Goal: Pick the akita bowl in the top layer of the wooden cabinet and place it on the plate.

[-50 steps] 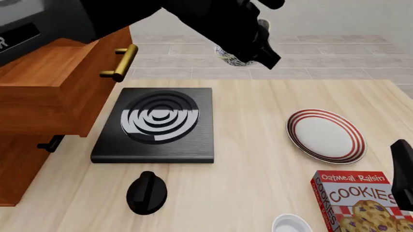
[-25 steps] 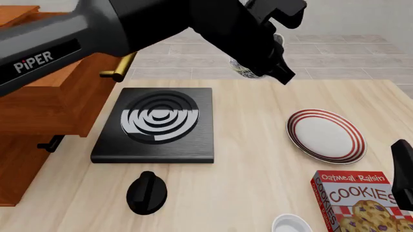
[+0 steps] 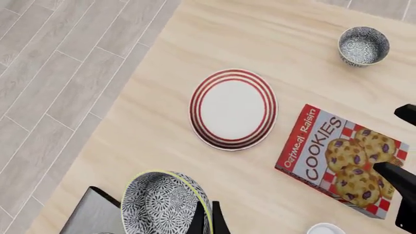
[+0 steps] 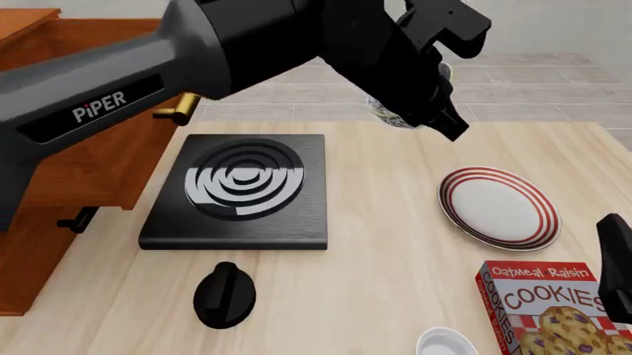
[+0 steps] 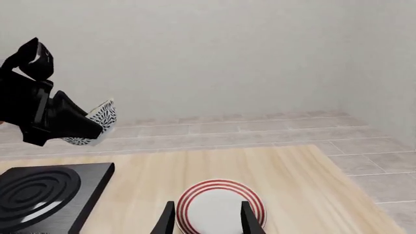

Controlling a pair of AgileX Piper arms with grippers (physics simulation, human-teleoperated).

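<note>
Akita bowl [image 3: 165, 204] pinched at rim by left claw [image 3: 206, 222], above surface, short of plate [image 3: 233, 108]; right claw [image 5: 205, 217] open, empty.

left gripper [image 4: 434, 111], akita bowl [image 4: 387, 112] carried nearer plate [image 4: 499, 207]

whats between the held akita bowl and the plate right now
Nothing: bare tabletop separates the akita bowl, carried by the left gripper, from the plate, shown clearest in the left wrist view.

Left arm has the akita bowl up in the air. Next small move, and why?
Probably carry it on toward the plate before lowering. The left gripper is shut on the akita bowl, held above the table, and in the front view the bowl sits left of and beyond the bare plate.
</note>
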